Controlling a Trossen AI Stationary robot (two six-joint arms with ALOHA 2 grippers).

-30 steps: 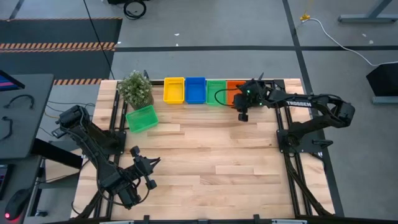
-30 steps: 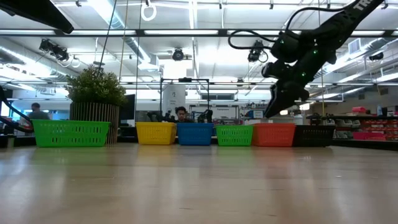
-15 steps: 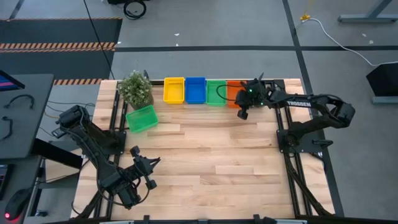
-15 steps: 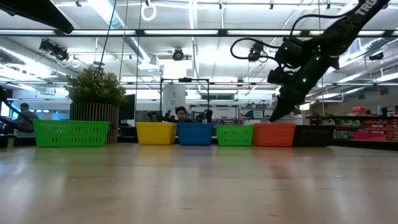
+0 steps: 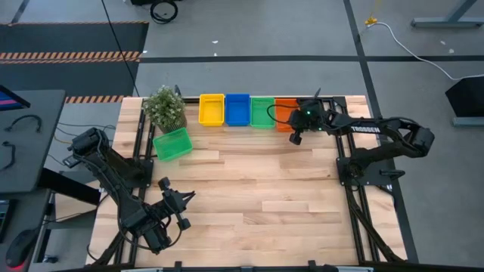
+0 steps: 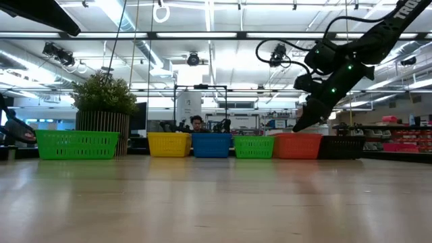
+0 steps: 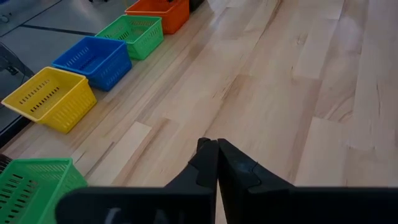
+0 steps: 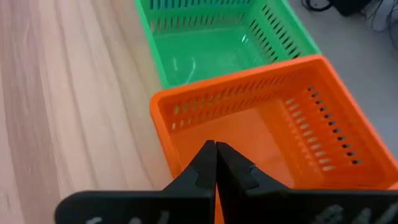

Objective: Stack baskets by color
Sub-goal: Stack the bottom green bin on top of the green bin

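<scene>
orange basket under closed right claw

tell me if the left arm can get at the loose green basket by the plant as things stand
Probably yes: the left end effector sits shut at the near edge, and only bare wood lies between it and the green basket. The plant stands just behind.

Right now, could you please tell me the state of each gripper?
Left gripper: closed, holding nothing, above bare table.
Right gripper: closed, empty, over the orange basket.
</scene>
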